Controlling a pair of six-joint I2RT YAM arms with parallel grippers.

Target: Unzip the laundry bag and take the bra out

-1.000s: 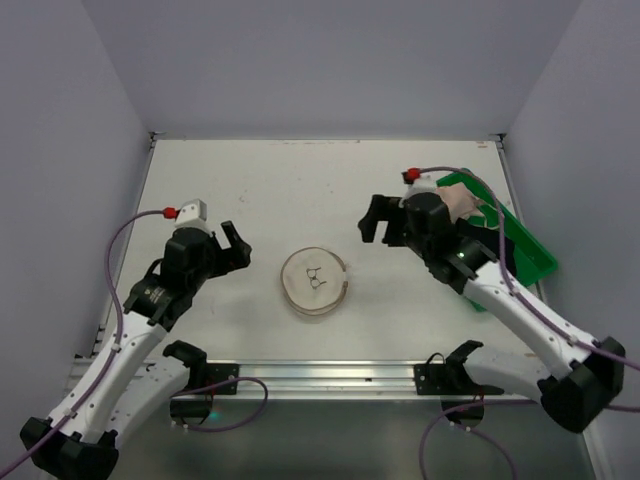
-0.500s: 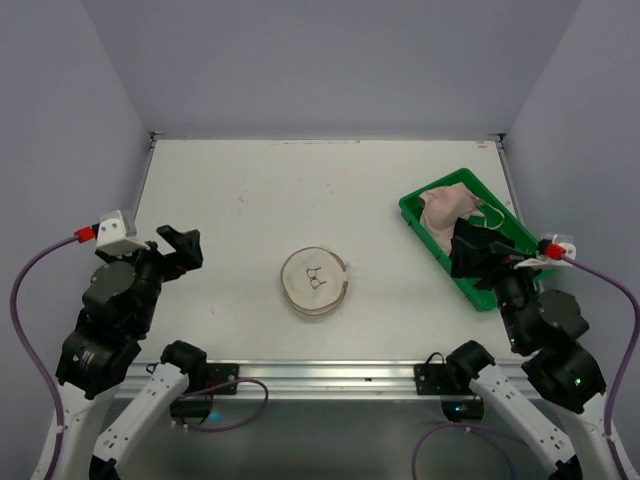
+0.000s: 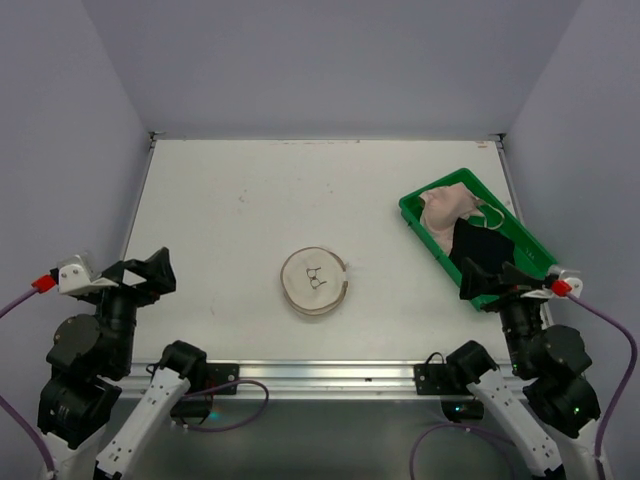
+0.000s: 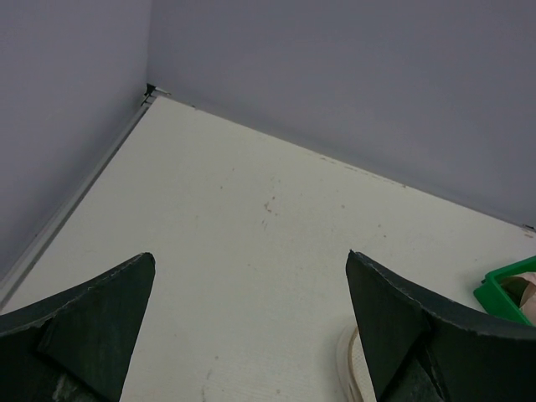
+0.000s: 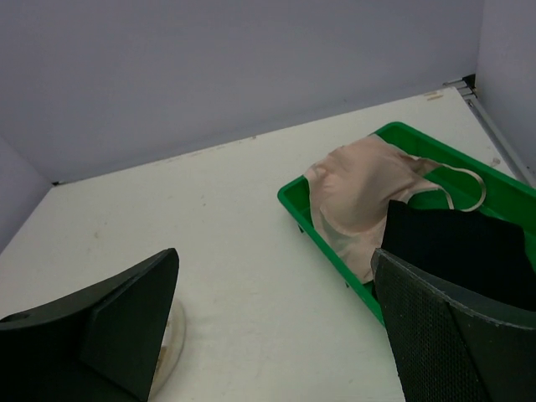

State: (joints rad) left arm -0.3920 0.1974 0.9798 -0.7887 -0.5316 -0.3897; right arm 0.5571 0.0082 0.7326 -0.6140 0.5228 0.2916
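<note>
Round cream fabric bag (image 3: 314,282) at centre, soft pink bra (image 3: 447,207) in green plastic tray (image 3: 430,246) at right, left gripper (image 4: 250,261) and right gripper (image 5: 275,255) fingers wide, empty.

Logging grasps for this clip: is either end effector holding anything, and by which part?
Nothing is held: the left end effector and right end effector are open and empty.

Laundry bag (image 3: 314,282) is showing cream-white w/ tan rim & tiny blk bra outline. Bra (image 3: 447,212) is looking pale pink-beige w/ cream strap. Tray (image 3: 410,211) is showing bright green, fabric (image 3: 487,240) blk.
</note>
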